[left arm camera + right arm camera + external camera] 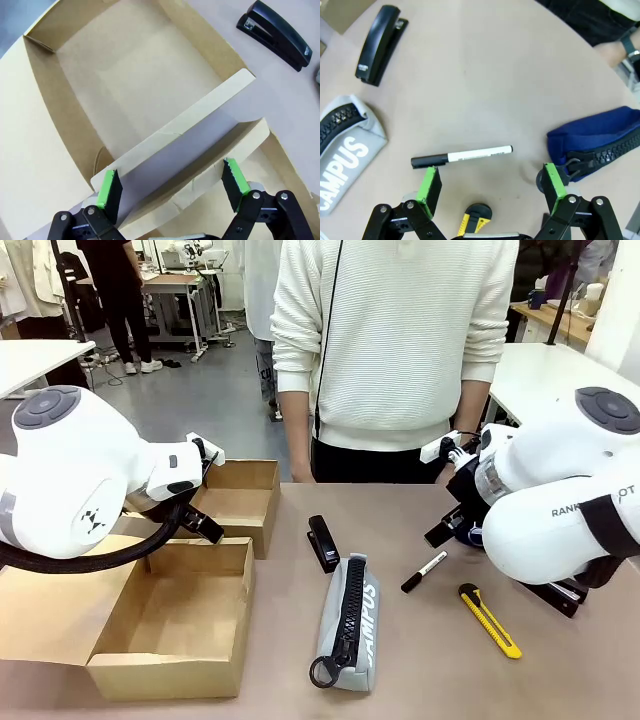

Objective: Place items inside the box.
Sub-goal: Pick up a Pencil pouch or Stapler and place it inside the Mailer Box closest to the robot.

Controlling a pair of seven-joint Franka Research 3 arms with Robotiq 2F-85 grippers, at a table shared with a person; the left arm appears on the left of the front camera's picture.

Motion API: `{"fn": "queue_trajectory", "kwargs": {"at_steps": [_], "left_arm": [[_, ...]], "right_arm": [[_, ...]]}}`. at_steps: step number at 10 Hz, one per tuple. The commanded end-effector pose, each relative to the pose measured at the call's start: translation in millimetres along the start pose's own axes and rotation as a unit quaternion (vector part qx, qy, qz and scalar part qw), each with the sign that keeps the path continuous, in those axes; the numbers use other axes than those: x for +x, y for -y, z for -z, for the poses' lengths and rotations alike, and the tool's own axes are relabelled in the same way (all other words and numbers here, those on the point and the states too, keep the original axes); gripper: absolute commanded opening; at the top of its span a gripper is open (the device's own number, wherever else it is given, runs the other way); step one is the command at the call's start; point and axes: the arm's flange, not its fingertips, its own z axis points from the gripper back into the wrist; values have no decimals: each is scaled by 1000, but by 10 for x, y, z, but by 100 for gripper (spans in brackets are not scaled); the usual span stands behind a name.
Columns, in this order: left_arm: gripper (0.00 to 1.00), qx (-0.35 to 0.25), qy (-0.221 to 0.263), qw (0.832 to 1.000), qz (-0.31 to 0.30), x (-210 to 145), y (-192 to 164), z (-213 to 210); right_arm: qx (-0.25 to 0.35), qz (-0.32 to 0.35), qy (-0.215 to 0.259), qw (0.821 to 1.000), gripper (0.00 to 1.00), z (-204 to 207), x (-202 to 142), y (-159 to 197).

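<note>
Closest to the front camera stands the cardboard box (170, 625), its top open, ready to receive things as I judge it. Beside it the grey pouch (350, 625) lies flat on the desk (420, 680), long axis running near to far, zip ring towards me. Through the left wrist, my left end effector (172, 185) hangs wide open and empty above a flap of the box. Through the right wrist, my right end effector (491, 181) gapes empty well above the marker (462, 156), which lies crosswise with its black cap to picture left, badly placed for a pinch until the gripper turns.
</note>
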Motion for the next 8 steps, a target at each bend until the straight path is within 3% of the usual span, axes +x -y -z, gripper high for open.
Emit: {"fn": "queue_trajectory", "kwargs": {"at_steps": [1, 8], "left_arm": [[100, 0, 0, 1000, 0, 0, 0, 0], [100, 0, 0, 1000, 0, 0, 0, 0]], "right_arm": [[0, 0, 0, 1000, 100, -1, 0, 1], [0, 0, 0, 1000, 100, -1, 0, 1]]}}
